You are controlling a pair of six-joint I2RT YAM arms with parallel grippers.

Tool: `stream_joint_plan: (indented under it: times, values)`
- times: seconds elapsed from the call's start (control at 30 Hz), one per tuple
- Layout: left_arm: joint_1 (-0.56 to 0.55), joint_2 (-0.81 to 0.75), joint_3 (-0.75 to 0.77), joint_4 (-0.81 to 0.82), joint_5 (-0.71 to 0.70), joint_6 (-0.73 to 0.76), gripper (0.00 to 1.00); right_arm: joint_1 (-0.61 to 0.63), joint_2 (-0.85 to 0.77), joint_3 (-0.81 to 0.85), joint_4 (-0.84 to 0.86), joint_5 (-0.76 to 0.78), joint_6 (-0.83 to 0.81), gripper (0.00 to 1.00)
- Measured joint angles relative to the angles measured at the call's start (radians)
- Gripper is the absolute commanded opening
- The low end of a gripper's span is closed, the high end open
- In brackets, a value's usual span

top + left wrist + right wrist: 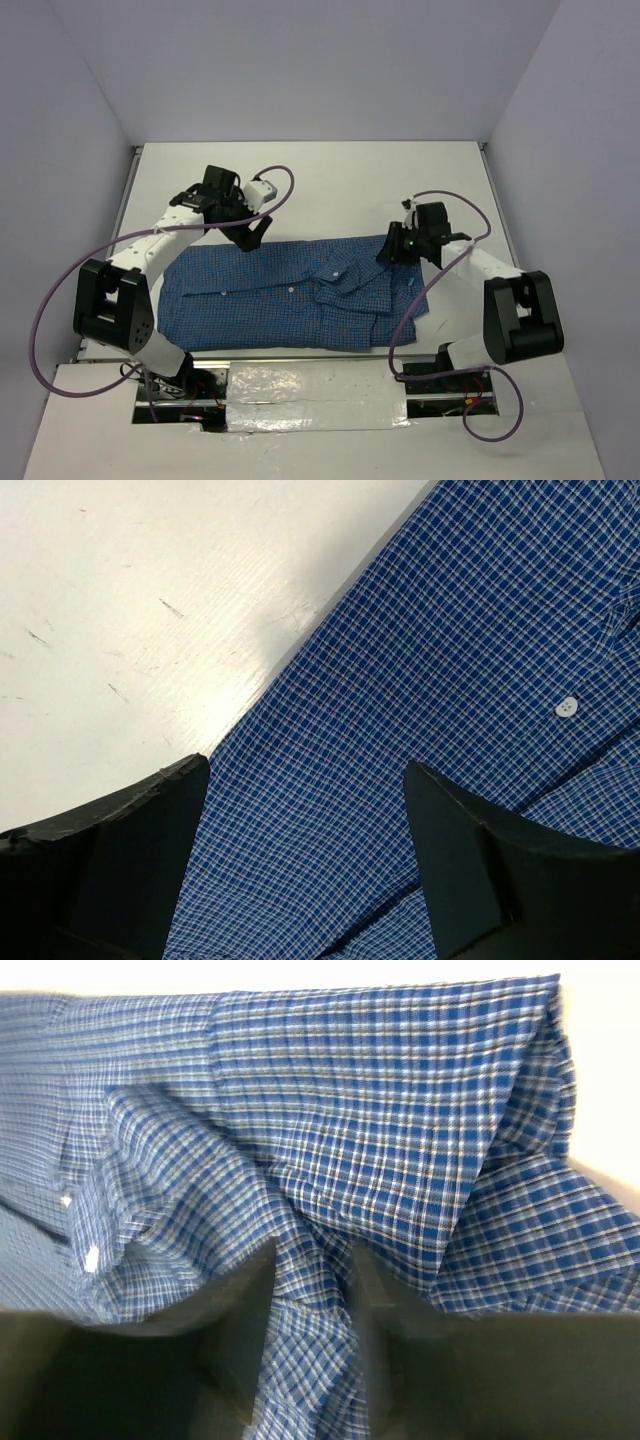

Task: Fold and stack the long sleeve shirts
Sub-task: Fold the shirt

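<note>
The blue checked long sleeve shirt (290,295) lies partly folded across the middle of the white table, collar toward the right. My left gripper (252,232) is open and hovers over the shirt's far left edge; in the left wrist view the cloth (420,680) with a white button (567,707) lies flat between the spread fingers (460,850). My right gripper (392,250) is partly open over a bunched fold of the shirt (310,1290) at its far right corner; the cloth lies between the fingers (395,1300).
The white table (320,180) reaches back to grey walls on three sides. Purple cables (60,290) loop beside both arms. A foil-covered strip (310,390) runs along the near edge between the arm bases.
</note>
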Motion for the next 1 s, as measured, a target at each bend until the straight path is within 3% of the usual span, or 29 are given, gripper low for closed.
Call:
stream_joint_plan:
  times: [0.03,0.13,0.3,0.43,0.53,0.73,1.0]
  values:
    - [0.000,0.000,0.000,-0.001,0.000,0.002,0.92,0.000,0.024,0.020,-0.012,0.010,-0.010,0.55]
    - [0.001,0.000,0.000,-0.003,-0.001,0.004,0.92,0.000,0.025,0.089,-0.084,0.058,-0.030,0.62]
    - [0.010,-0.010,0.000,-0.007,-0.009,0.005,0.93,0.010,-0.143,0.159,-0.182,0.171,0.037,0.61]
    - [0.055,-0.059,-0.022,0.009,-0.029,-0.008,0.93,0.105,-0.338,0.089,-0.212,0.174,0.263,0.61]
    - [0.132,-0.101,-0.048,0.027,-0.051,-0.033,0.94,0.217,-0.430,-0.074,-0.153,0.125,0.490,0.61]
    - [0.277,-0.128,-0.092,0.055,-0.145,-0.053,0.94,0.323,-0.406,-0.233,-0.104,0.116,0.808,0.60]
    - [0.357,-0.094,-0.097,0.069,-0.153,-0.059,0.92,0.357,-0.380,-0.286,0.045,0.169,0.993,0.59]
